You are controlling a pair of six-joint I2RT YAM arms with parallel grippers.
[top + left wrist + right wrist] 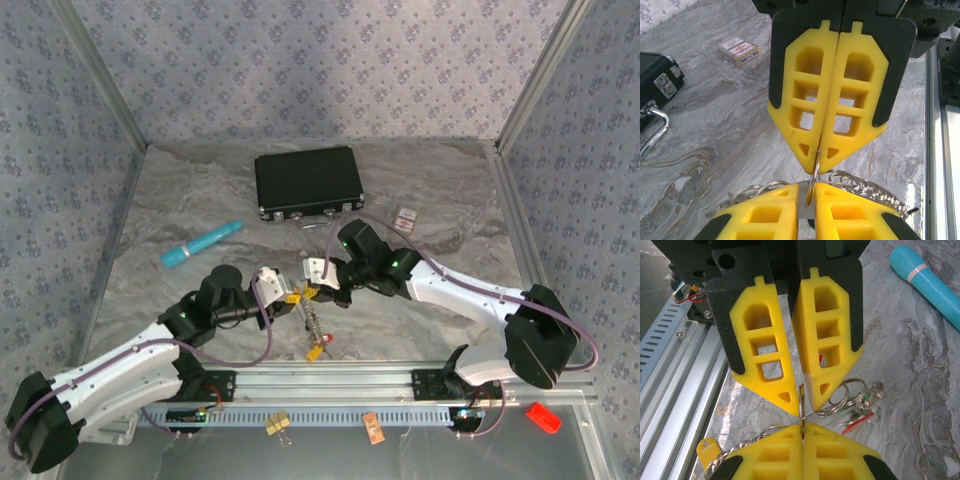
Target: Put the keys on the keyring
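Keyring [801, 399] — thin stiff wire, likely light and slick, best nipped edge-on at the rim — hangs over the near-centre worktop [450, 200], pinched by right fingers [805, 100]; left fingers [765, 350] narrowly apart astride it, grip uncertain.

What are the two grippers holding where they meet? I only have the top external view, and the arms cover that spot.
Observer: The right fingers are shut on a thin metal ring, which they hold edge-on.
Operator: And the left?
Observer: The left fingers stand slightly apart, with the same ring in the gap between them.
Operator: Any keys near it?
Observer: In the right wrist view, keys with red and green parts sit on wire loops just beside the ring.
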